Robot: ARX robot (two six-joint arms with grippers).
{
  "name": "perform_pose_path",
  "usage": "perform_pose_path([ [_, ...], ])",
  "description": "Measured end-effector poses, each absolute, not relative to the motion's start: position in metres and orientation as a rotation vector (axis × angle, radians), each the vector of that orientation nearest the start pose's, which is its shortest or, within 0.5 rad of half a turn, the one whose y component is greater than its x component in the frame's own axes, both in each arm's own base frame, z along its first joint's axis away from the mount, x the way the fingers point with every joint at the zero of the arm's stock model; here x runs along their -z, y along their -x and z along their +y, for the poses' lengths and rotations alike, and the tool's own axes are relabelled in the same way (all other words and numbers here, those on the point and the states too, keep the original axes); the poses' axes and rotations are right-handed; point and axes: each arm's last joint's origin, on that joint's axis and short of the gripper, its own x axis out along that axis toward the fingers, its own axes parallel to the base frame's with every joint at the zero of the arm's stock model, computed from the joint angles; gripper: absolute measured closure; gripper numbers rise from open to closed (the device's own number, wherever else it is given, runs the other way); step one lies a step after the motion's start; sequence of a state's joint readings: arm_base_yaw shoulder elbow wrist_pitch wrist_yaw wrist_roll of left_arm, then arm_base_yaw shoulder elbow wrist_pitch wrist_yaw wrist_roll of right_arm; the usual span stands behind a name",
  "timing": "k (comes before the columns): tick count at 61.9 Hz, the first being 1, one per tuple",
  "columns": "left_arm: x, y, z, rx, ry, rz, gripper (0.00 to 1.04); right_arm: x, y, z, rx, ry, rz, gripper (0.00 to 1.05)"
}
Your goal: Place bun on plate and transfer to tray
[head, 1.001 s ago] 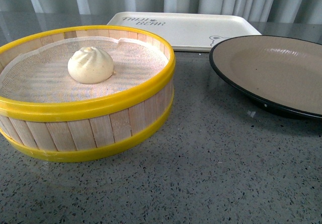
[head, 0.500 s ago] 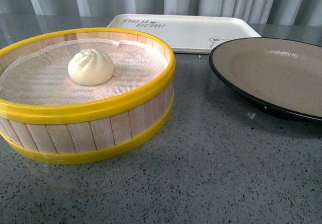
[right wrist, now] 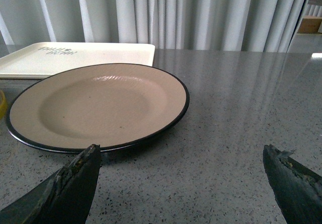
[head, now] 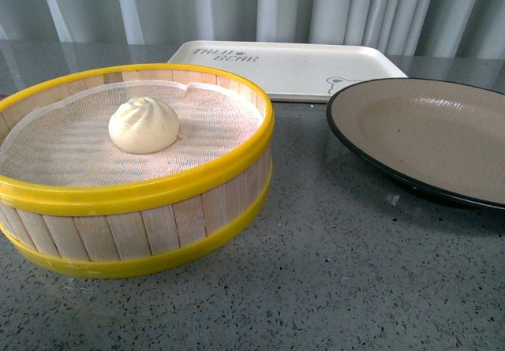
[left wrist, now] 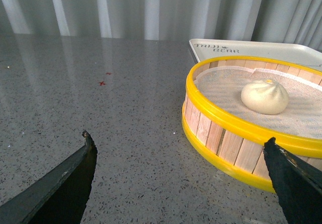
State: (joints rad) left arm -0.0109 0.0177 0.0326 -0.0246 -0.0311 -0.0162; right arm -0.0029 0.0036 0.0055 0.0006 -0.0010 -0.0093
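Note:
The cream-white bun [head: 144,125] sits on the white cloth inside the yellow-rimmed wooden steamer basket [head: 158,209] at the left; the left wrist view shows the bun [left wrist: 264,96] too. The grey-brown plate [head: 473,197] with its black rim rests empty at the right and takes up the left part of the right wrist view [right wrist: 30,138]. Behind both lies the cream tray [head: 300,67], empty. My left gripper [left wrist: 178,139] is open over bare table, short of the basket [left wrist: 221,143]. My right gripper [right wrist: 181,148] is open just before the plate's near rim. Neither gripper shows in the front view.
The speckled grey tabletop [head: 339,288] runs to a pale curtain [head: 316,4] at the back. A small red cross mark [left wrist: 102,83] lies on the table beyond my left gripper. The tray's corner [right wrist: 75,58] shows behind the plate.
The front view has shifted slightly: the basket, plate and tray all sit a little lower in the picture than before. The bun has not moved in the basket.

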Motion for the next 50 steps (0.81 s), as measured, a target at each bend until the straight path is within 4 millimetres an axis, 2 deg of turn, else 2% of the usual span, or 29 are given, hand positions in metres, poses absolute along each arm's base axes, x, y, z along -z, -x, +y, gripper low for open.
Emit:
perform_pose_path([
  [5,-0.169,-0.098,0.004,-0.218,0.105,0.312,0.07,-0.165,-0.098,0.0,0.002,0.009,-0.002,0.09],
  [10,-0.161,-0.099,0.01,-0.319,0.138,0.469,0.07,-0.165,-0.098,0.0,0.002,0.009,-0.002,0.09],
  [22,-0.166,-0.1,0.019,-0.397,0.215,0.417,0.07,-0.165,-0.098,0.0,0.001,0.01,-0.002,0.09],
  [32,-0.174,-0.109,0.016,-0.389,0.216,0.376,0.07,-0.165,-0.098,0.0,0.001,0.009,-0.002,0.09],
  [45,-0.219,-0.144,0.001,-0.273,0.179,0.281,0.07,-0.165,-0.098,0.0,0.001,0.01,-0.002,0.09],
  [50,-0.247,-0.165,-0.008,-0.212,0.166,0.242,0.07,-0.165,-0.098,0.0,0.001,0.009,-0.002,0.09],
])
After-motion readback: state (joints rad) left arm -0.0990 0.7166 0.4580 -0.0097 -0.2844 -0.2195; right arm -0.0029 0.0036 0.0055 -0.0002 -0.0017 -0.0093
